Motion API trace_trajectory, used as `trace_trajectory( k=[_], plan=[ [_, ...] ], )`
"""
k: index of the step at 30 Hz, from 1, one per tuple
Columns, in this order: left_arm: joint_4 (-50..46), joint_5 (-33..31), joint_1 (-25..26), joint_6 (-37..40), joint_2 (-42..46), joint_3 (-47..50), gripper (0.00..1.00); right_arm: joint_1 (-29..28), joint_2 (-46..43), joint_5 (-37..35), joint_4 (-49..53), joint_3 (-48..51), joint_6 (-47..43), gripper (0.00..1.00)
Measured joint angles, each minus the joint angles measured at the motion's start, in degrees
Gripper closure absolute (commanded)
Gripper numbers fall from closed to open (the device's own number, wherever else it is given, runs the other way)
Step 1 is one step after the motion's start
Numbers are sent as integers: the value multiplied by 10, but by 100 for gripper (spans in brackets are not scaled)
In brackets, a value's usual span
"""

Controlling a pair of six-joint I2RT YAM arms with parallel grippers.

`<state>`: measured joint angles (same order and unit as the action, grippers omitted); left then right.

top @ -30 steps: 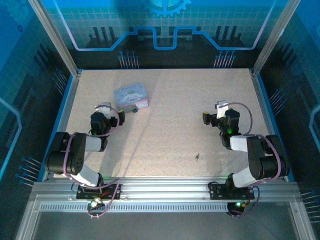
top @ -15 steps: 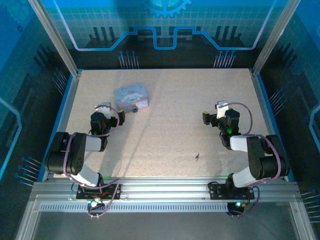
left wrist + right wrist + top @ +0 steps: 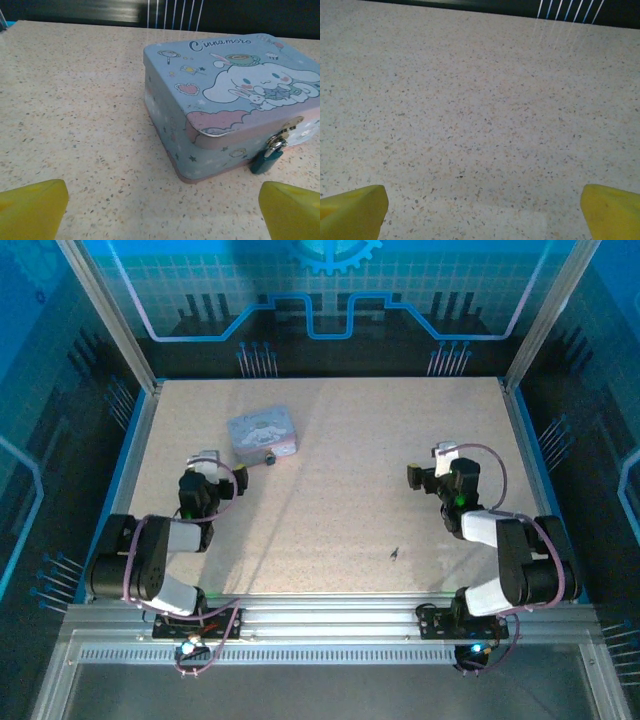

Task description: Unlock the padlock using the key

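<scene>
dark key [image 3: 395,554] lies flat on the worktop [image 3: 340,420]: drop the right pincer [image 3: 481,214] steeply. it gapes empty, as does the left pincer [image 3: 162,210], facing the padlock [image 3: 270,155].

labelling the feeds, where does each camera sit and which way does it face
top external: above and behind the bases, looking down on the table; both arms with left gripper, right gripper.
left wrist: low, facing the box and padlock; left fingertips at bottom corners.
right wrist: low, facing the speckled table; right fingertips at bottom corners.
shared: top external and left wrist both see box and padlock.
</scene>
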<state>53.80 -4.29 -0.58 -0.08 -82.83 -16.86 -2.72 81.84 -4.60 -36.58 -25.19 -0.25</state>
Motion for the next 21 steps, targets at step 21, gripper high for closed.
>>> trace_trajectory(
  k=[21],
  plan=[
    [-509,57,143,-365,226,-153,1,-110,-180,5,544,-181,243,0]
  ],
)
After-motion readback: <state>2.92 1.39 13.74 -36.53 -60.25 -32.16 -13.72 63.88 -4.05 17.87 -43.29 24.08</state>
